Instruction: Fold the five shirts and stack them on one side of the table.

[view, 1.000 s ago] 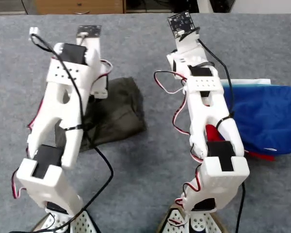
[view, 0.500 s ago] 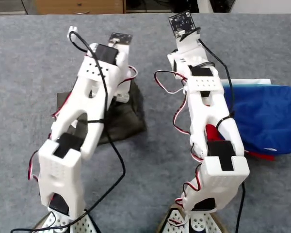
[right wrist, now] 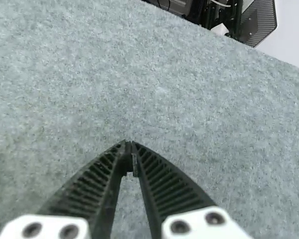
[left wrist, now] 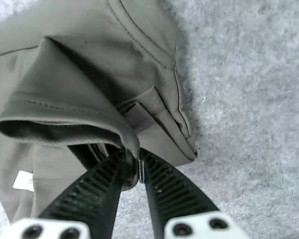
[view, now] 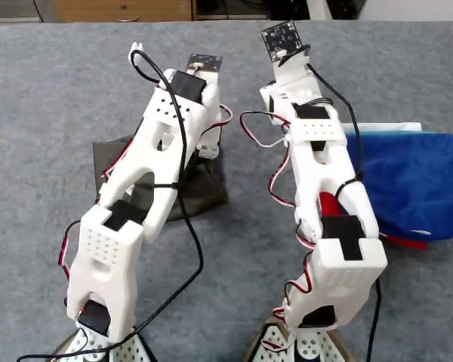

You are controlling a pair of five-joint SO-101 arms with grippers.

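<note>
On table (left wrist: 249, 74), left gripper (left wrist: 132, 167) pinching olive shirt (left wrist: 89, 64), tag (left wrist: 24, 181) unreadable, right gripper (right wrist: 128, 152) closed

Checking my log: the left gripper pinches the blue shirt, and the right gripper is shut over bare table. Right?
No: the left wrist view shows the left gripper pinching the dark olive shirt instead. The right gripper is shut over bare table.
</note>
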